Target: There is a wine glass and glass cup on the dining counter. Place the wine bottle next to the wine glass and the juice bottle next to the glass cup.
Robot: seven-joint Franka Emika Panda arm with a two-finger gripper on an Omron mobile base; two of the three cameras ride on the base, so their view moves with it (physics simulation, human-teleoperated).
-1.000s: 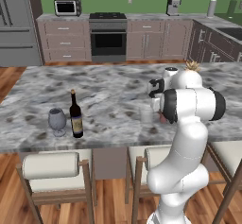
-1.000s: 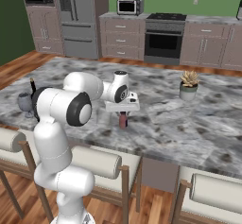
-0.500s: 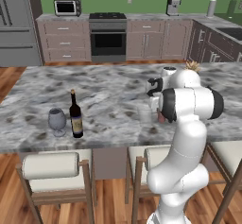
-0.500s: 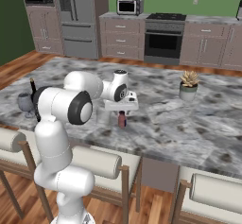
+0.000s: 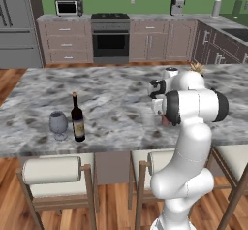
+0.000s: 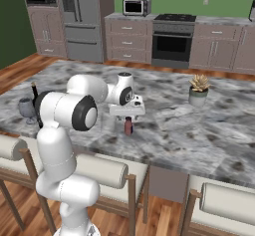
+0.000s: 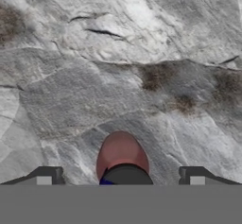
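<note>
Little has shifted since a second ago: my tool [image 6: 128, 116] still hovers over the juice bottle [image 6: 128, 126], which stands upright on the bench [image 5: 116, 95]. Its fingers [image 7: 45, 176] are spread wide either side of the cap, gripping nothing. I judge the bottle light, rigid and smooth; I'd grip the body just below the cap.

home kitchen, oven [image 5: 111, 40], microwave [image 5: 68, 7], fridge [image 6: 78, 18], marbled dining counter [image 5: 116, 93], stools [image 5: 52, 170]
</note>
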